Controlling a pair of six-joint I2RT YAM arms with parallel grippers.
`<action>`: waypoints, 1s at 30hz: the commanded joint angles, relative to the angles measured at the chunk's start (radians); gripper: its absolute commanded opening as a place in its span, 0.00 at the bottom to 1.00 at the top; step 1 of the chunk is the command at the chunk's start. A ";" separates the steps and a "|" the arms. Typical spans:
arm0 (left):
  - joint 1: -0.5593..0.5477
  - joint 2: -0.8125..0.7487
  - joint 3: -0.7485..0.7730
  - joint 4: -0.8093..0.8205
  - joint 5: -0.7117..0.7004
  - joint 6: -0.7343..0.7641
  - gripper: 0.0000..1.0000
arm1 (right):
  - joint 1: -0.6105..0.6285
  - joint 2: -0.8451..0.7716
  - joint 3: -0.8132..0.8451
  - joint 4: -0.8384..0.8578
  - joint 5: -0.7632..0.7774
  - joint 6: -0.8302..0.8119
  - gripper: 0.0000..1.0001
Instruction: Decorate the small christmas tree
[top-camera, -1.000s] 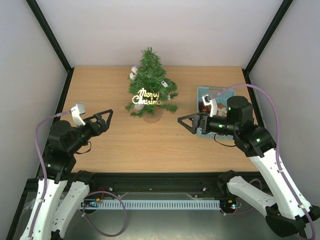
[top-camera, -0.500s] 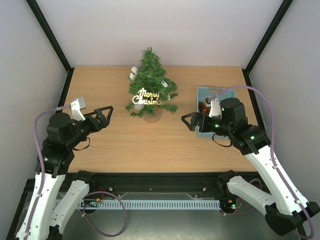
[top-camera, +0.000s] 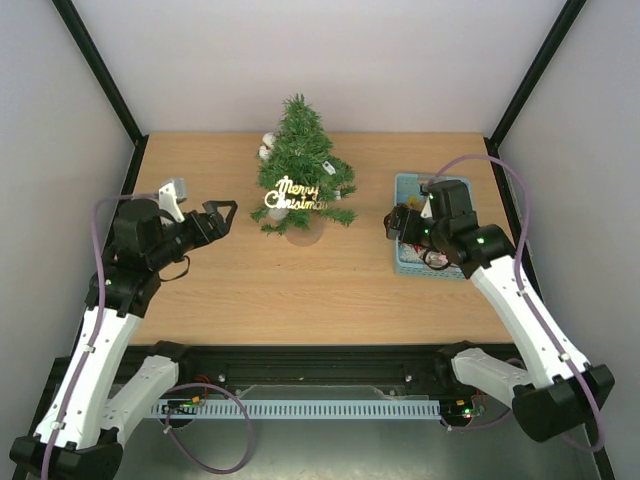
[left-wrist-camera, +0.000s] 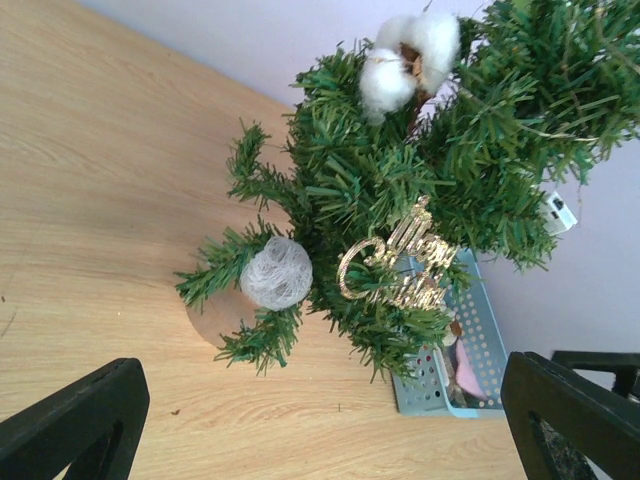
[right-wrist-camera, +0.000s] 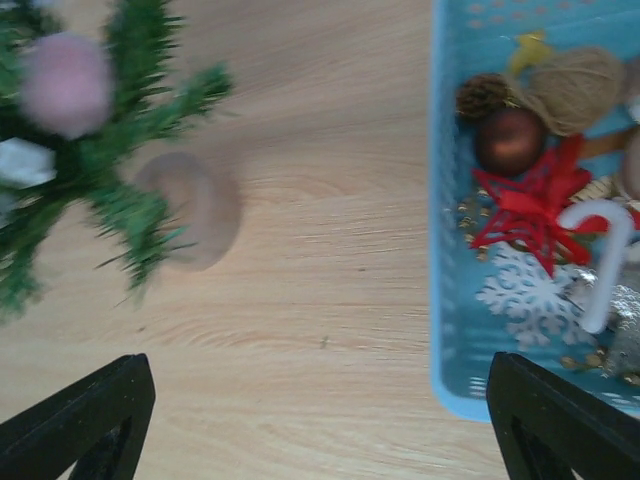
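The bristly green tree stands at the rear centre of the wood-grain table. The left gripper and right gripper are both fully spread and empty. A perforated blue plastic basket lies right of the tree.

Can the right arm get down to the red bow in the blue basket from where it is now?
Probably yes: the right pincer hangs open over the basket rim, and the red bow lies uncovered on top, with a white cane, a brown bauble and a white snowflake close beside it.
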 joint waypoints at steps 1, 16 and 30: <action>0.005 0.004 0.047 0.009 0.005 0.042 0.99 | -0.031 0.067 -0.023 -0.055 0.137 0.000 0.86; 0.018 0.078 0.042 0.000 0.073 0.066 0.99 | -0.257 0.228 -0.110 0.095 0.111 0.027 0.61; 0.024 0.115 0.055 -0.014 0.110 0.100 0.99 | -0.417 0.456 -0.081 0.238 0.148 0.039 0.32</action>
